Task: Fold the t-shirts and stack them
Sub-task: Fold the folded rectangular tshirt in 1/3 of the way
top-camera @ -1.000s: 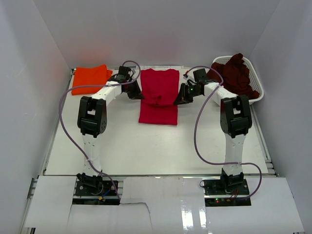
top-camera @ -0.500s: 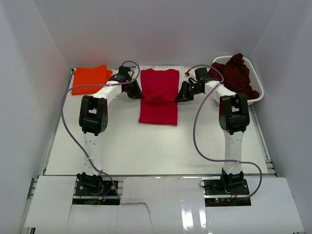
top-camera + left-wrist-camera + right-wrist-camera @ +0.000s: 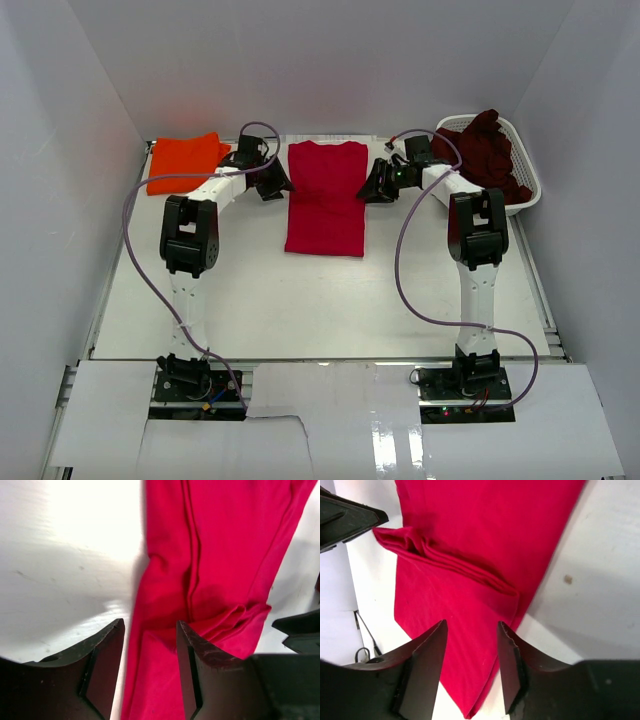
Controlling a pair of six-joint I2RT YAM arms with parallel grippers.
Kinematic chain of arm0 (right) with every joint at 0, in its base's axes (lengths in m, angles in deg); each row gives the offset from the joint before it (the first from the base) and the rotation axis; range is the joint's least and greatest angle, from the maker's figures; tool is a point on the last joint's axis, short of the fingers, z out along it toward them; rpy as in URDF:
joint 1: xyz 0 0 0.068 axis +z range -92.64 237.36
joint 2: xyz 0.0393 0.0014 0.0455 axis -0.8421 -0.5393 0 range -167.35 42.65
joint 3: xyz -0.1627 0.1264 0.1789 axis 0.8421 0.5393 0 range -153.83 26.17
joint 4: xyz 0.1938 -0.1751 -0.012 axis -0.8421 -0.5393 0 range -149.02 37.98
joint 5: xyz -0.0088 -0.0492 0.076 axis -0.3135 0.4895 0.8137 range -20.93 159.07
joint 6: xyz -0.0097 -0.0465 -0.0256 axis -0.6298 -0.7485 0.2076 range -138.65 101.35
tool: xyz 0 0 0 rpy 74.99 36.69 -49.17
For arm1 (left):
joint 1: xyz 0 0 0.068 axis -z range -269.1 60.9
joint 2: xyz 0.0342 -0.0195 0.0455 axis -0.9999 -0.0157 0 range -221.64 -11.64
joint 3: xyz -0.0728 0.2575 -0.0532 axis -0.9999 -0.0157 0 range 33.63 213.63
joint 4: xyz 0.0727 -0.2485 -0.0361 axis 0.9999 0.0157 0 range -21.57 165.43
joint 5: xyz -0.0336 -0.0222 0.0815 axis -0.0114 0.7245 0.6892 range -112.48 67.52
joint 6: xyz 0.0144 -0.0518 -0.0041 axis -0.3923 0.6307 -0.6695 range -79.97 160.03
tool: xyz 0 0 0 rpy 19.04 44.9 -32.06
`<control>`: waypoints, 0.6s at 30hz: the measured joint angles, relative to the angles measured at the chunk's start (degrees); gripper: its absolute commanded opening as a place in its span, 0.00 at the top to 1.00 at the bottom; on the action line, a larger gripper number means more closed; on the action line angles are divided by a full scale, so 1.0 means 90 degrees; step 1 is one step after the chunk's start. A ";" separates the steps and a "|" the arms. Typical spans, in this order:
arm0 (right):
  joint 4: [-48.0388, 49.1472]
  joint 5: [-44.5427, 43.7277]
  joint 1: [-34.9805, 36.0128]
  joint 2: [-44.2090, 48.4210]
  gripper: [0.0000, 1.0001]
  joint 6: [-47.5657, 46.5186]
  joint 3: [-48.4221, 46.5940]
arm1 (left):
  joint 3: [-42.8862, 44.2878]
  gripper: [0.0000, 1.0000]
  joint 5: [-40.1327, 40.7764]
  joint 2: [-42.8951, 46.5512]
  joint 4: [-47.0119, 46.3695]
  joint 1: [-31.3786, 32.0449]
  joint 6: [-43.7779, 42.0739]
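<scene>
Now the crimson t-shirt point(image 3: 325, 200) lies flat at upper centre of the top view, its long axis running top to bottom; left gripper point(image 3: 273, 184) and right gripper point(image 3: 376, 188) flank it, jaws spread, gripping nothing

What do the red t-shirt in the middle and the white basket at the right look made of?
The red t-shirt: soft matte knit cloth, probably cotton; it creases, bunches into folds and shows a stitched seam. The basket: seemingly rigid white moulded plastic, judging by its even lattice walls; sheen too small to tell.
</scene>
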 measured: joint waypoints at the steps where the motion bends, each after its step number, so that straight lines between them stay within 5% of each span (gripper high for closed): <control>1: 0.0066 0.0010 -0.0015 -0.0019 0.45 0.0041 -0.0036 | -0.0017 0.44 0.0068 0.0012 -0.0058 -0.0022 0.0015; 9: 0.0908 0.0053 -0.0087 0.0107 0.39 0.0248 0.0032 | -0.1044 0.44 0.0233 0.0886 -0.1073 -0.0104 -0.0134; 14: 0.1355 0.0355 -0.0063 0.0629 0.42 0.0347 0.0595 | -0.2210 0.46 -0.0733 0.2113 -0.2050 -0.0114 -0.0328; 17: 0.1729 0.0656 0.0022 0.0877 0.45 0.0420 0.0962 | -0.2888 0.58 -0.1593 0.2664 -0.2747 -0.0114 -0.0255; 18: 0.1882 0.0738 0.0078 0.0925 0.48 0.0478 0.1112 | -0.3181 0.70 -0.1868 0.2822 -0.3016 -0.0112 -0.0223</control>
